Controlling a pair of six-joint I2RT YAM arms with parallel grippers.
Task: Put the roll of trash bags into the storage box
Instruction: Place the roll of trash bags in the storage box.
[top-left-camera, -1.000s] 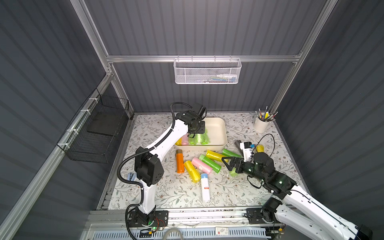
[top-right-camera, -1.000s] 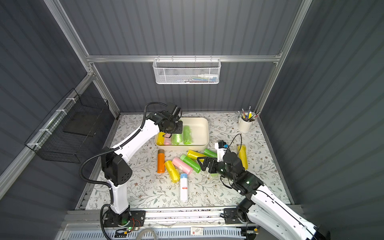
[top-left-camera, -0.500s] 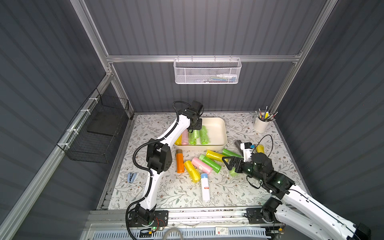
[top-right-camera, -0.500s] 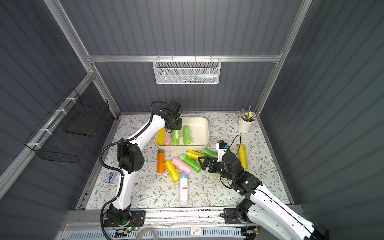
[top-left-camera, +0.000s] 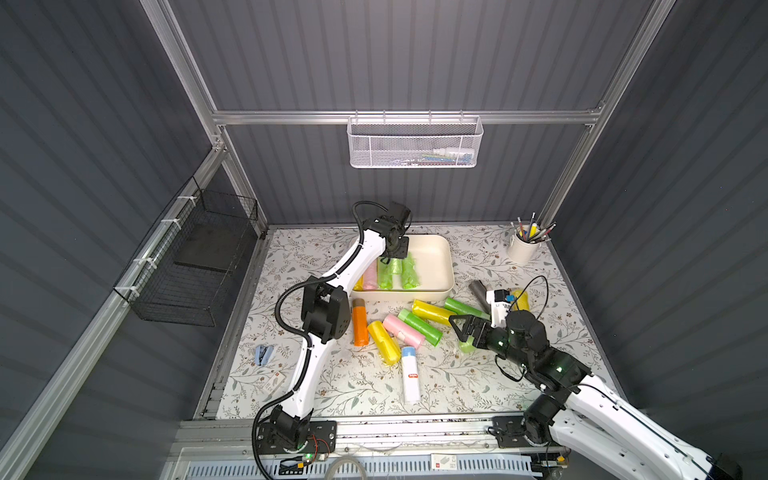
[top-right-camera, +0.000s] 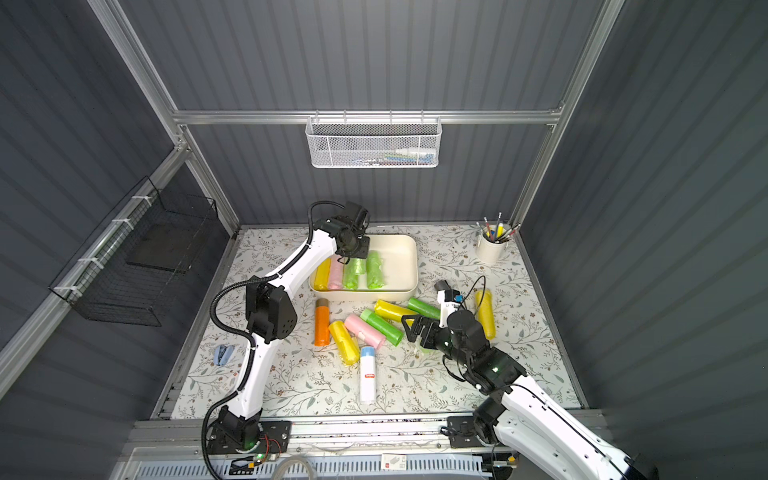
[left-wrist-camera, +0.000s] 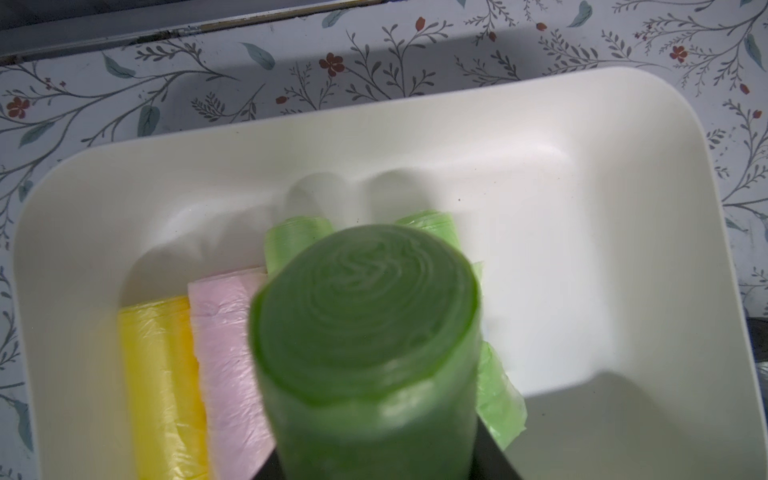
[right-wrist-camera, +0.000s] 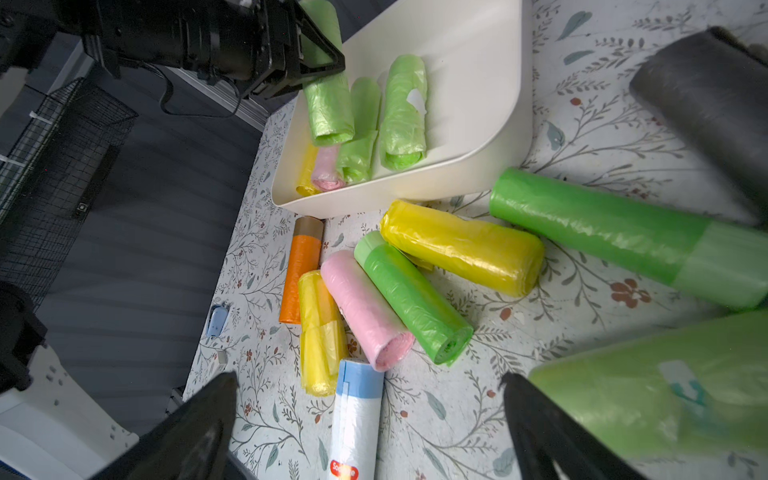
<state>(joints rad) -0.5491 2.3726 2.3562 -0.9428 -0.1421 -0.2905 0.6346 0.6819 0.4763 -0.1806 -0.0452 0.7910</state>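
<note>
**Finding:** The left gripper is clamped on a green roll of trash bags. It holds the roll over the storage box, directly above the light green rolls already inside. The right gripper hangs wide and empty over the bench.

**Risk, as judged:** If released here, the roll lands on those beneath. It could then tumble toward a wall or snag their loose film.

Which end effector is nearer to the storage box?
Left. The left end effector, holding a green roll, hangs over the storage box; the right end effector is open over the table, outside it.
</note>
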